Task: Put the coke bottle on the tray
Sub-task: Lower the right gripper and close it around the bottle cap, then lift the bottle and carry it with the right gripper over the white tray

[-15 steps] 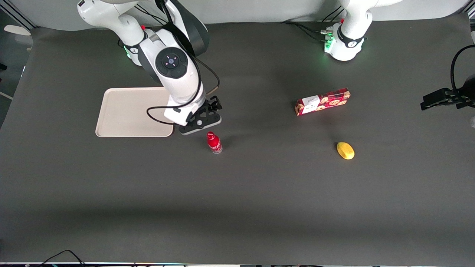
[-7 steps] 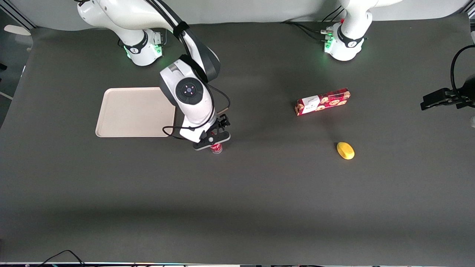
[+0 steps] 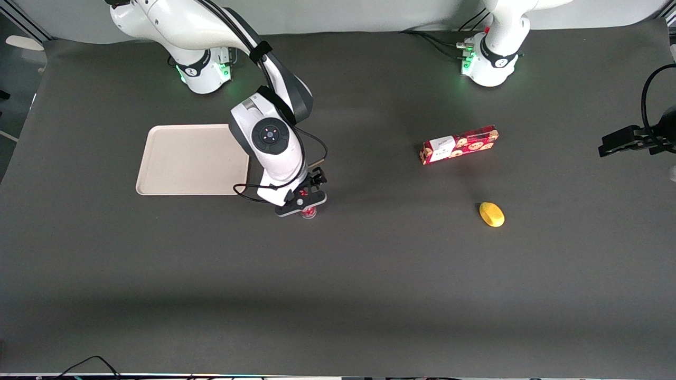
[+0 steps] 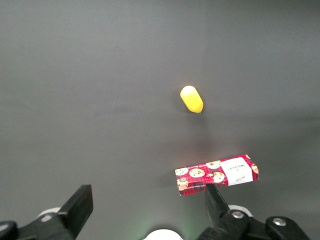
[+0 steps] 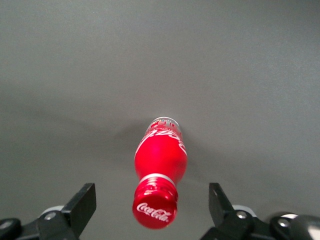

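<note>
The coke bottle (image 5: 159, 170) stands upright on the dark table, red with a red cap and white script. In the front view only its base (image 3: 308, 213) shows under my hand. My right gripper (image 5: 151, 207) is open and sits directly above the bottle, one finger on each side of the cap, with clear gaps and no contact. In the front view the gripper (image 3: 302, 207) hovers over the bottle. The beige tray (image 3: 179, 158) lies flat toward the working arm's end of the table, beside my arm and empty.
A red cookie box (image 3: 459, 144) and a yellow lemon-shaped object (image 3: 491, 214) lie toward the parked arm's end; both also show in the left wrist view, the box (image 4: 217, 174) and the yellow object (image 4: 191, 99).
My right arm has lowered almost straight down over the bottle, so the gripper now covers the bottle's top. The bottle has not moved.
</note>
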